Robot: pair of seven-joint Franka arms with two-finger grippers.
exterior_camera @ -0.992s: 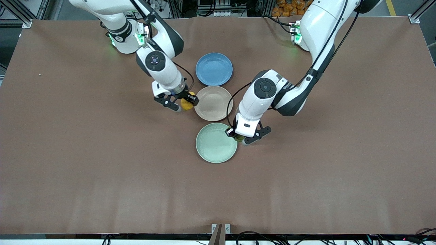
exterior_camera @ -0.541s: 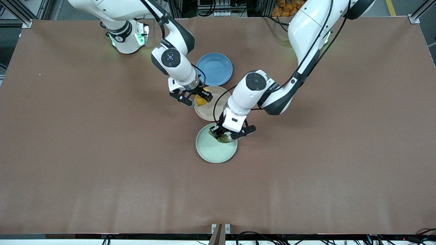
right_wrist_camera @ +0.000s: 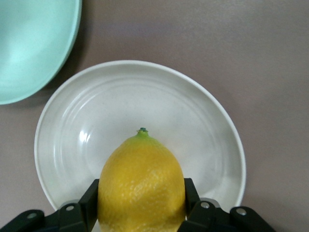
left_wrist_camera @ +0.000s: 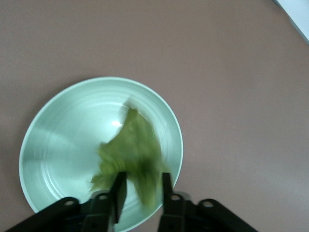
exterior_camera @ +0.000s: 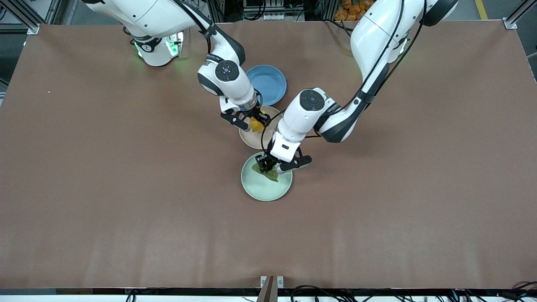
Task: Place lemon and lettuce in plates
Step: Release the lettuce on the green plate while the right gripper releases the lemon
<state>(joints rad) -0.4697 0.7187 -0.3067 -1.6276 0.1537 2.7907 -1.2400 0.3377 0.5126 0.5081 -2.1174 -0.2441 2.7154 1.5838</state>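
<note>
My right gripper [exterior_camera: 253, 125] is shut on the yellow lemon [exterior_camera: 256, 124] and holds it over the beige-pink plate [exterior_camera: 251, 140]. In the right wrist view the lemon [right_wrist_camera: 141, 186] sits between the jaws of the right gripper [right_wrist_camera: 141, 203], above the plate [right_wrist_camera: 145, 96]. My left gripper [exterior_camera: 275, 167] is open over the mint green plate [exterior_camera: 262, 188], at its rim nearest the beige plate. The dark-green lettuce [exterior_camera: 270, 174] is falling toward that plate. In the left wrist view the lettuce [left_wrist_camera: 133, 150] shows blurred between the spread jaws of the left gripper [left_wrist_camera: 141, 193], over the mint plate [left_wrist_camera: 63, 140].
A blue plate [exterior_camera: 272, 86] lies farther from the front camera than the beige plate, partly under the right arm. The three plates form a close row at the table's middle. The mint plate's edge also shows in the right wrist view [right_wrist_camera: 29, 43].
My right gripper carried the lemon from beside the beige plate to over it. My left gripper moved over the mint plate, opened, and let the lettuce go above it.
</note>
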